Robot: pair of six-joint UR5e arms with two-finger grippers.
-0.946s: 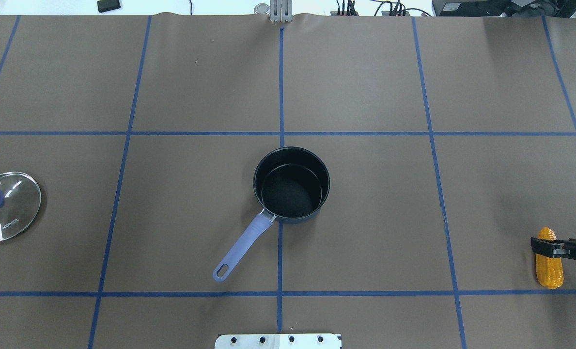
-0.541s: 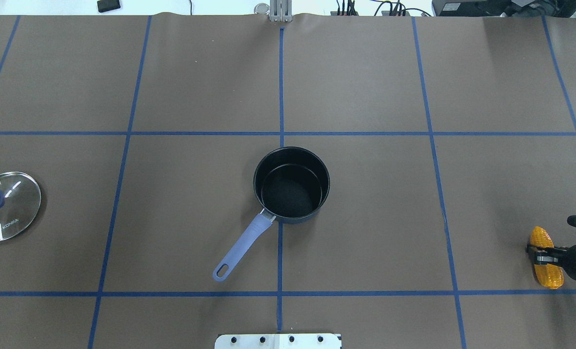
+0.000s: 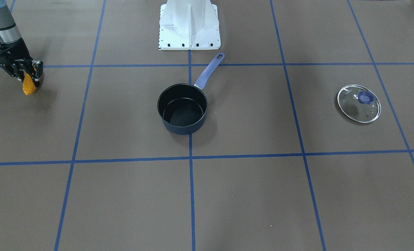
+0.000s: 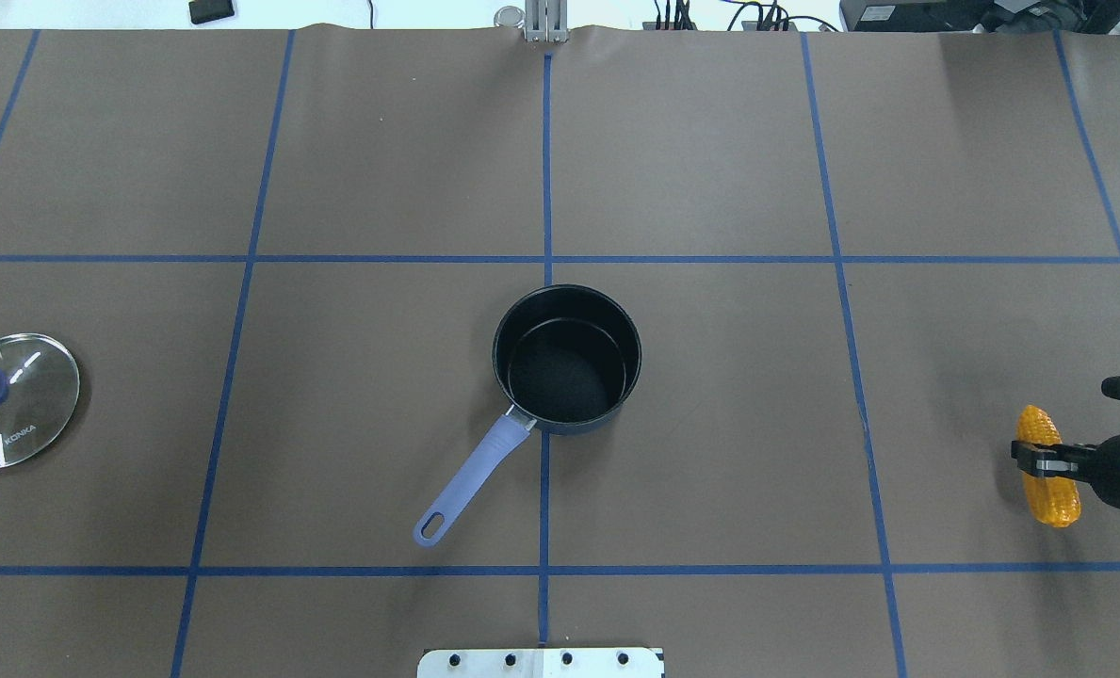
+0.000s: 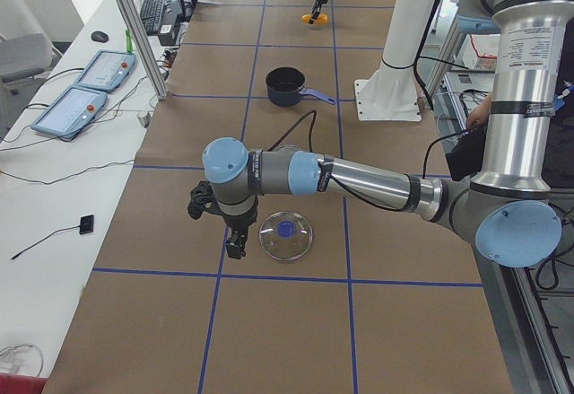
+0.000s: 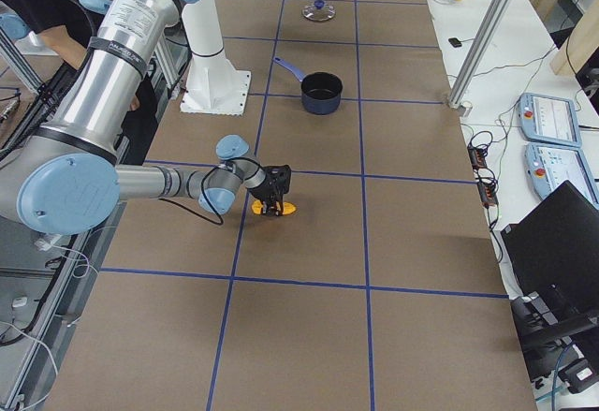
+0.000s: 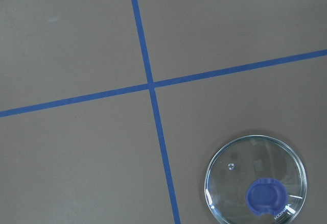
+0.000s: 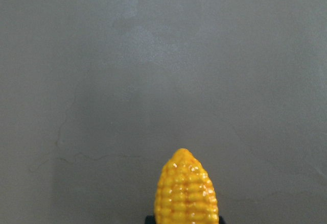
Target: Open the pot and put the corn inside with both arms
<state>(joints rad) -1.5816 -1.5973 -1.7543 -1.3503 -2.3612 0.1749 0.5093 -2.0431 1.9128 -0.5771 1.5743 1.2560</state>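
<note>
The corn (image 4: 1052,497) is an orange-yellow ridged cob at the far right of the table. My right gripper (image 4: 1040,461) is shut across its middle and holds it on the brown paper. The corn also shows in the front view (image 3: 28,87) and, tip only, in the right wrist view (image 8: 186,193). The dark pot (image 4: 631,339) with a lilac handle (image 4: 470,476) stands open and empty at the table's centre. Its glass lid (image 4: 13,400) lies flat at the far left. My left gripper (image 5: 235,241) hangs beside the lid in the left side view only; I cannot tell whether it is open.
The white robot base (image 3: 189,24) stands on the near side of the pot's handle. Blue tape lines (image 4: 547,169) divide the brown paper into squares. Cables and boxes lie along the far edge (image 4: 710,14). Teach pendants (image 5: 99,71) sit on a side bench.
My right gripper has closed on the corn and shifted it slightly toward the pot. The pot and lid have not moved.
</note>
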